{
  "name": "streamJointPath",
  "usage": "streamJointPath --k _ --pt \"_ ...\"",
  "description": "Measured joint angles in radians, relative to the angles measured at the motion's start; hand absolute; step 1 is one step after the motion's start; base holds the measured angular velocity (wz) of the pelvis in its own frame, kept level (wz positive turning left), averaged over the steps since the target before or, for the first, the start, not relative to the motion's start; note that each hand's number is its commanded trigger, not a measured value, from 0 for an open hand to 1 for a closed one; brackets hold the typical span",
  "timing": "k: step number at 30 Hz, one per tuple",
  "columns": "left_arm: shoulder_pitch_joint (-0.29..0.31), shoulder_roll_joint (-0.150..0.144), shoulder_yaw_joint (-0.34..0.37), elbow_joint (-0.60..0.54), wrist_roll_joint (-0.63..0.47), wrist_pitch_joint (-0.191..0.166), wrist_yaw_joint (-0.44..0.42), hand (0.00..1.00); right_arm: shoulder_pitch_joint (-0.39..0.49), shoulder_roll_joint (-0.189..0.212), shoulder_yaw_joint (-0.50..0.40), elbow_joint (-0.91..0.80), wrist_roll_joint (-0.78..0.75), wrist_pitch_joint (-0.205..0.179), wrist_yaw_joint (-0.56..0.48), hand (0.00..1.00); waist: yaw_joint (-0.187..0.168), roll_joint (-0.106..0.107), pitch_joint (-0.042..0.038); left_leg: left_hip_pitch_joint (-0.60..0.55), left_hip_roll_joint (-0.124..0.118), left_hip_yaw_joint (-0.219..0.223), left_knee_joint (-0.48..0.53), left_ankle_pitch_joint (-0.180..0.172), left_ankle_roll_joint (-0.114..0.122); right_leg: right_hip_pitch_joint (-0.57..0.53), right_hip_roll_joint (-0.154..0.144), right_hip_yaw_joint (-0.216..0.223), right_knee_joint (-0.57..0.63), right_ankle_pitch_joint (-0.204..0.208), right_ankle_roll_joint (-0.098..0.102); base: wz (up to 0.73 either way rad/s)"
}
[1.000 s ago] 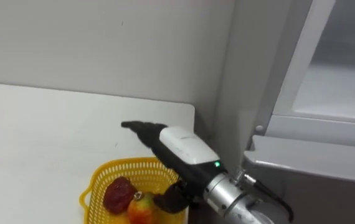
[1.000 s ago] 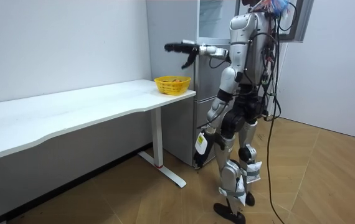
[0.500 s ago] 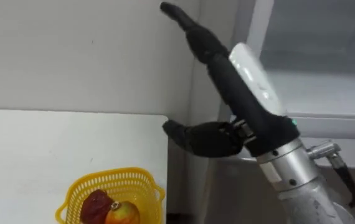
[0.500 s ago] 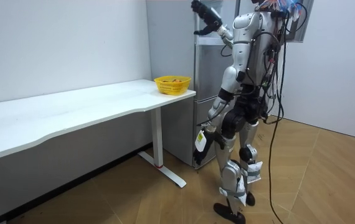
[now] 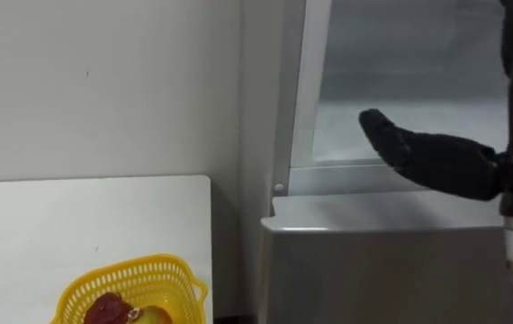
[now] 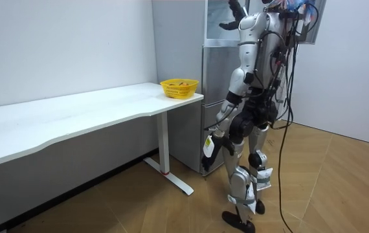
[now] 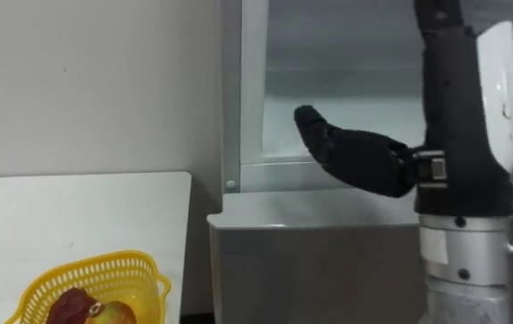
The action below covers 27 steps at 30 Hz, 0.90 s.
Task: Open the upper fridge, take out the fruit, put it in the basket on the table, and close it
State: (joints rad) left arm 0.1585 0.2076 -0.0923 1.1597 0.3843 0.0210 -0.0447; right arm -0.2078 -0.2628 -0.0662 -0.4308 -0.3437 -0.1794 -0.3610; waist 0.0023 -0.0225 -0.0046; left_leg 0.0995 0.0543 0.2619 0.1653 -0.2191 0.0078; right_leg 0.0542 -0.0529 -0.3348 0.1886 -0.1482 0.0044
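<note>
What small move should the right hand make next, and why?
Probably a short reach forward toward the upper fridge: the right hand is raised in front of it, open and empty, so nothing has been retrieved yet.

Tall silver fridge [image 6: 213, 84], upright; upper compartment [image 5: 400, 54] pale within silver frame.

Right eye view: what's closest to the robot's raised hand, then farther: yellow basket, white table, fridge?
From the right hand:
1. The fridge, just behind it.
2. The white table, to its left.
3. The yellow basket, lower left, on the table.
</note>
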Motion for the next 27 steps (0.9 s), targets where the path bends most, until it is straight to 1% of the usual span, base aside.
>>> streamJointPath --k 1,4,5,6,7,9,10,13,15,16,18,20,21,22,24,26,27 --pt "0.010 0.000 0.000 0.001 0.000 0.000 0.011 0.00 0.030 0.000 -0.002 0.000 0.005 -0.001 -0.016 0.00 -0.002 0.000 -0.0001 0.002 0.001 0.005 0.000 -0.001 -0.001 0.000 0.001 0.005 0.000 0.000 0.000 -0.18" --pt "0.022 -0.003 -0.001 0.001 0.001 0.000 0.031 0.00 0.090 0.000 -0.010 0.016 0.013 -0.004 -0.043 0.00 -0.031 0.003 0.0024 0.002 0.001 0.011 -0.001 -0.002 -0.002 -0.004 0.003 0.009 -0.002 0.000 0.000 -0.06" --pt "0.025 -0.004 -0.001 0.001 0.002 0.000 0.035 0.00 0.105 0.000 -0.015 0.020 0.014 -0.004 -0.048 0.00 -0.032 0.004 0.0028 0.002 0.001 0.012 -0.002 -0.002 -0.003 -0.004 0.004 0.009 -0.002 0.000 0.000 -0.06" --pt "0.026 -0.004 0.000 0.000 0.002 0.000 0.036 0.00 0.138 0.001 -0.027 0.026 0.014 -0.004 -0.063 0.00 -0.035 0.005 0.0037 0.002 0.002 0.012 -0.002 -0.003 -0.003 -0.004 0.004 0.010 -0.002 0.000 0.000 -0.03" --pt "0.027 -0.004 0.001 -0.001 0.001 0.000 0.038 0.00 0.172 0.001 -0.037 0.027 0.014 -0.003 -0.078 0.00 -0.037 0.008 0.0051 0.004 0.002 0.013 -0.002 -0.003 -0.004 -0.004 0.004 0.015 -0.002 0.000 0.000 0.00" --pt "0.031 -0.005 0.001 -0.003 0.001 0.001 0.042 0.00 0.211 0.002 -0.040 0.027 0.014 -0.003 -0.101 0.00 -0.041 0.014 0.0083 0.004 0.003 0.016 -0.002 -0.004 -0.005 -0.005 0.005 0.017 -0.002 0.000 0.000 -0.05" --pt "0.031 -0.007 0.004 -0.009 0.003 0.002 0.041 0.00 0.231 0.004 -0.045 0.028 0.012 -0.003 -0.108 0.00 -0.049 0.018 0.0083 0.002 0.003 0.017 -0.002 -0.004 -0.005 -0.008 0.006 0.018 -0.002 0.000 0.000 -0.05" --pt "0.053 -0.015 0.040 -0.045 0.004 0.002 0.040 0.00 0.270 0.005 -0.071 0.028 0.002 -0.004 -0.129 0.00 -0.050 0.027 0.0029 -0.001 0.005 0.033 -0.005 -0.004 -0.005 -0.022 0.009 0.033 0.000 0.001 -0.002 -0.16" --pt "0.058 -0.017 0.043 -0.042 0.001 0.004 0.037 0.00 0.306 0.006 -0.081 0.028 0.002 -0.004 -0.154 0.00 -0.052 0.031 -0.0002 0.001 0.005 0.034 -0.005 -0.004 -0.005 -0.020 0.010 0.033 0.000 0.001 -0.002 -0.02" --pt "0.057 -0.017 0.044 -0.041 -0.001 0.007 0.033 0.00 0.323 0.006 -0.086 0.037 0.002 -0.005 -0.165 0.00 -0.058 0.031 -0.0003 0.001 0.005 0.034 -0.005 -0.004 -0.006 -0.020 0.010 0.034 0.000 0.001 -0.002 0.00" --pt "0.057 -0.018 0.049 -0.040 -0.002 0.012 0.032 0.00 0.334 0.008 -0.102 0.069 0.004 -0.005 -0.182 0.00 -0.068 0.028 -0.0011 0.001 0.004 0.034 -0.005 -0.004 -0.005 -0.019 0.009 0.034 0.000 0.001 -0.002 0.00" --pt "0.057 -0.019 0.049 -0.038 -0.002 0.019 0.032 0.00 0.335 0.018 -0.119 0.098 0.011 -0.005 -0.199 0.00 -0.079 0.025 -0.0006 0.003 0.004 0.036 -0.005 -0.004 -0.005 -0.019 0.009 0.037 0.001 0.001 -0.002 -0.03" --pt "0.059 -0.020 0.049 -0.038 -0.001 0.023 0.032 0.00 0.335 0.030 -0.131 0.114 0.016 -0.004 -0.205 0.00 -0.085 0.022 0.0005 0.006 0.004 0.039 -0.007 -0.004 -0.005 -0.019 0.010 0.043 0.001 0.001 -0.002 -0.07" --pt "0.061 -0.021 0.049 -0.039 -0.001 0.025 0.031 0.00 0.335 0.034 -0.141 0.134 0.018 -0.004 -0.205 0.00 -0.091 0.020 0.0003 0.009 0.004 0.042 -0.011 -0.004 -0.005 -0.019 0.012 0.052 0.002 0.001 -0.002 -0.13" --pt "0.063 -0.026 0.049 -0.039 -0.001 0.027 0.031 0.00 0.338 0.034 -0.147 0.149 0.025 -0.002 -0.198 0.00 -0.093 0.019 0.0005 0.013 0.004 0.054 -0.015 -0.005 -0.006 -0.021 0.014 0.062 0.001 0.001 -0.002 -0.12" --pt "0.063 -0.029 0.049 -0.044 -0.001 0.038 0.031 0.00 0.347 0.034 -0.147 0.149 0.025 -0.002 -0.195 0.00 -0.096 0.018 -0.0004 0.012 0.004 0.055 -0.015 -0.005 -0.006 -0.023 0.014 0.064 0.000 0.001 -0.002 -0.02" --pt "0.064 -0.029 0.049 -0.055 -0.001 0.045 0.031 0.00 0.350 0.036 -0.147 0.155 0.024 -0.002 -0.194 0.00 -0.099 0.015 -0.0027 0.007 0.004 0.057 -0.015 -0.005 -0.006 -0.030 0.014 0.065 0.000 0.001 -0.002 -0.05"
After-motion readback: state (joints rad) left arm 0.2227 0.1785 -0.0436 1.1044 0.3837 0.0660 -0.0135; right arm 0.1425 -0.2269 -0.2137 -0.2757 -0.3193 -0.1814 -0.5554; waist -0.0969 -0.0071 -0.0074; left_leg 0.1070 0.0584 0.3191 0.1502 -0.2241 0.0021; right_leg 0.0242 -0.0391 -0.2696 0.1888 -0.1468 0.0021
